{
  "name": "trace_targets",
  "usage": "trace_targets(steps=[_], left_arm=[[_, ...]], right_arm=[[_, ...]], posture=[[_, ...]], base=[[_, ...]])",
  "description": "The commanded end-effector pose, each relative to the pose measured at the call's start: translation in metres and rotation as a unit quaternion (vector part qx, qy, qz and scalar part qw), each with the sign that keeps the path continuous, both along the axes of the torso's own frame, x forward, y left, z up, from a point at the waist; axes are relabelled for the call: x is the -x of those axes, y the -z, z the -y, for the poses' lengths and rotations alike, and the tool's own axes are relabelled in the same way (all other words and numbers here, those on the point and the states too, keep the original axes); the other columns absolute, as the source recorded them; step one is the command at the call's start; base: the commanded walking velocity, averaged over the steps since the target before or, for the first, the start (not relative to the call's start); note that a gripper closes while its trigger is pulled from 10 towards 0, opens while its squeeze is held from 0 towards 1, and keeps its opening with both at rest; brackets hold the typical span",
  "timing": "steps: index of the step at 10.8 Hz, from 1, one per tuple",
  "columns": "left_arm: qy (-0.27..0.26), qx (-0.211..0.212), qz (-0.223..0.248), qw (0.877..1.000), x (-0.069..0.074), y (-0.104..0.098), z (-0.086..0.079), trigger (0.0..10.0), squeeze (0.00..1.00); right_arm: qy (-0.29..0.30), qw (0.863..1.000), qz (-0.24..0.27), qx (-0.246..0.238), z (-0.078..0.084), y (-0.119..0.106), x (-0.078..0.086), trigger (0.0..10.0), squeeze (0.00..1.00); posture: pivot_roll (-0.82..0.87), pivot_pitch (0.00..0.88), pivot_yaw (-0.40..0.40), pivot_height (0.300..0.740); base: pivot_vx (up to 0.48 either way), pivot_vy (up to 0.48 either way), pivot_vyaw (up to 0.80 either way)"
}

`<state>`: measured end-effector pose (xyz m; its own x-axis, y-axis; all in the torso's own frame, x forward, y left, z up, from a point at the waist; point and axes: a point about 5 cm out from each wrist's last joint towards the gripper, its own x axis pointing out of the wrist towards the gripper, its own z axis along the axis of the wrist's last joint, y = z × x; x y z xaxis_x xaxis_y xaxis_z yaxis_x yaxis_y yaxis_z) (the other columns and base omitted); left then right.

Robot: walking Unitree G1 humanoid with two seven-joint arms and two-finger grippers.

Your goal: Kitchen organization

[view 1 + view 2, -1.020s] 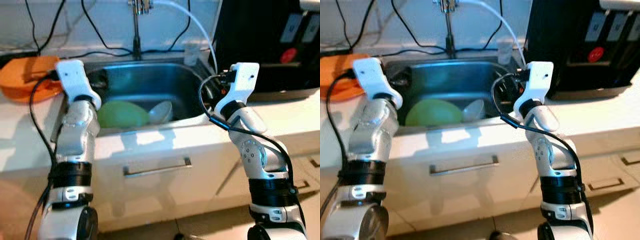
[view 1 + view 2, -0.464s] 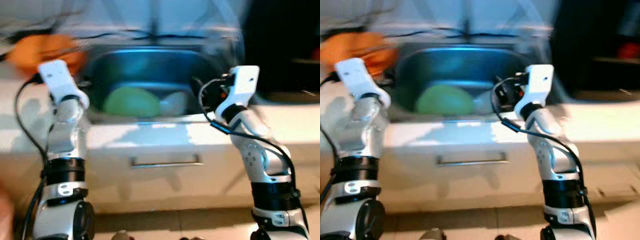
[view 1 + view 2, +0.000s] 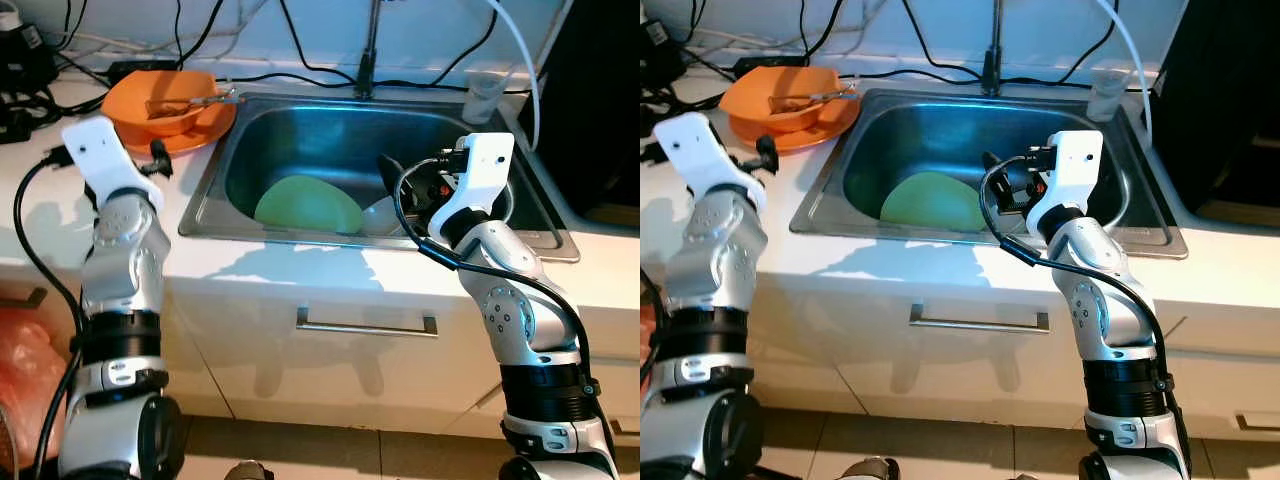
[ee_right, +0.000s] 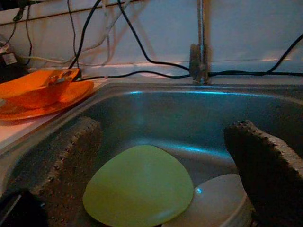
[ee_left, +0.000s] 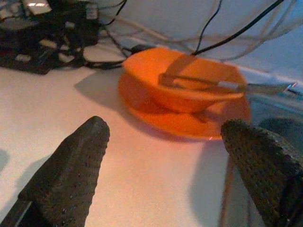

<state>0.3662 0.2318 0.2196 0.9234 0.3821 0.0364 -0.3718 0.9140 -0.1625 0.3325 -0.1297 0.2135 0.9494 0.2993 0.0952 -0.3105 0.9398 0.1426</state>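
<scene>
Green plate (image 4: 139, 187) (white bowl (image 4: 215, 201) alongside)

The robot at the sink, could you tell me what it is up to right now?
It stands before the sink, holding nothing. The right tool hangs open over the basin, facing the green plate and a pale dish. The left tool, also open, is above the counter, facing the orange bowl on its orange plate.

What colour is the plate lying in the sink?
Light green plate, overturned in the sink; clearest in the left eye view.
</scene>
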Motion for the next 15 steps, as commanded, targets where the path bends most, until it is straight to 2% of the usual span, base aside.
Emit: trace_targets(steps=[1, 4, 6, 8, 12, 15], left_arm=[[0.006, 0.004, 0.004, 1.000, -0.001, -0.006, -0.001, 10.0, 0.00], [0.005, 0.002, 0.028, 1.000, -0.001, -0.016, -0.001, 10.0, 0.00], [0.015, -0.020, 0.037, 0.999, -0.001, -0.020, 0.003, 10.0, 0.00], [0.019, -0.006, 0.036, 0.999, -0.002, -0.017, 0.003, 10.0, 0.00], [0.017, -0.007, 0.057, 0.998, -0.003, -0.027, 0.005, 10.0, 0.00], [0.009, -0.004, 0.051, 0.999, -0.003, -0.024, 0.005, 10.0, 0.00]], right_arm=[[0.007, 1.000, 0.009, -0.003, 0.005, -0.005, 0.001, 10.0, 0.00], [0.001, 1.000, 0.018, -0.001, 0.003, -0.007, 0.001, 10.0, 0.00], [-0.003, 1.000, 0.031, 0.001, 0.002, -0.012, 0.000, 10.0, 0.00], [-0.003, 0.999, 0.035, 0.001, 0.002, -0.014, -0.001, 10.0, 0.00], [-0.006, 0.999, 0.042, 0.004, 0.003, -0.016, 0.000, 10.0, 0.00], [-0.007, 0.999, 0.039, 0.006, 0.002, -0.014, 0.001, 10.0, 0.00]], posture=[[-0.06, 0.056, -0.011, 0.740], [-0.06, 0.054, -0.007, 0.740], [-0.06, 0.048, -0.009, 0.740], [-0.06, 0.044, -0.009, 0.740], [-0.06, 0.038, -0.007, 0.740], [-0.06, 0.039, -0.007, 0.740]], base=[[0.000, 0.000, 0.00], [0.296, 0.000, 0.00], [0.159, 0.000, 0.00], [0.411, 0.246, 0.00], [0.411, 0.128, 0.00], [0.000, 0.000, 0.00]])
